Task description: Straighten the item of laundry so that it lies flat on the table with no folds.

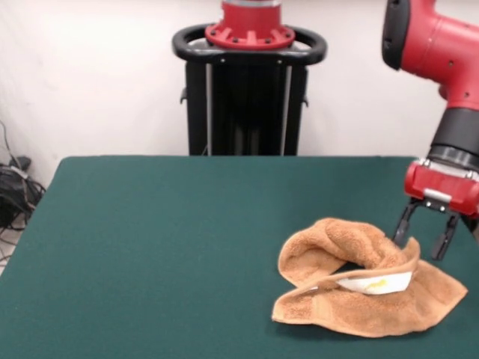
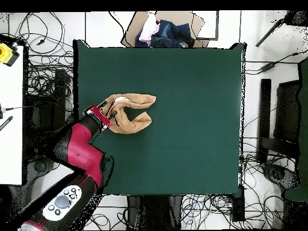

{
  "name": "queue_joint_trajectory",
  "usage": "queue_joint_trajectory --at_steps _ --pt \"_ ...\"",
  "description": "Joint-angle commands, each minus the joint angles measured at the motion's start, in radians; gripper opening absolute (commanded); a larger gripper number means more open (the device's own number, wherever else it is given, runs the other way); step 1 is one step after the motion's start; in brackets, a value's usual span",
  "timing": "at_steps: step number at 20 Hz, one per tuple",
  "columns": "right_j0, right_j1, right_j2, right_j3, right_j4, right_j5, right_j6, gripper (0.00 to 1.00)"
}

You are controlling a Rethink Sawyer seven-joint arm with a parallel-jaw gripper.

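Towel: the orange-tan towel (image 1: pixel 367 288) lies bunched near the table's front right corner in the front view, doubled over itself with its white tag (image 1: pixel 374 283) showing; flattening is hardly begun.
Gripper: the gripper (image 1: pixel 424 238) hangs just behind the towel's raised fold, fingers spread, holding nothing.
Table: the green table (image 1: pixel 165 247) offers bare room for spreading.
Beyond: a box of clothes (image 2: pixel 162 30) sits off the table edge, clear of the work.

Even, bright indoor light from above, no hard glare. Wall (image 1: pixel 97 75) behind the pedestal (image 1: pixel 248 82) slightly washed out. Soft shadow under the towel (image 1: pixel 359 280) on the table (image 1: pixel 150 247), tight to its edges. Front view sharp throughout; overhead view softer, with floor cables (image 2: pixel 42 78) hard to resolve.
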Motion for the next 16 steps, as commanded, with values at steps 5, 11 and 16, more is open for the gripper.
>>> queue_joint_trajectory --at_steps 5,11,16 --pt "0.022 0.045 -0.019 -0.065 0.049 0.176 0.157 1.0" --pt "-0.007 0.033 0.017 -0.058 0.007 0.129 0.159 1.0" --pt "-0.053 -0.006 0.055 -0.03 -0.052 0.09 0.15 1.0"
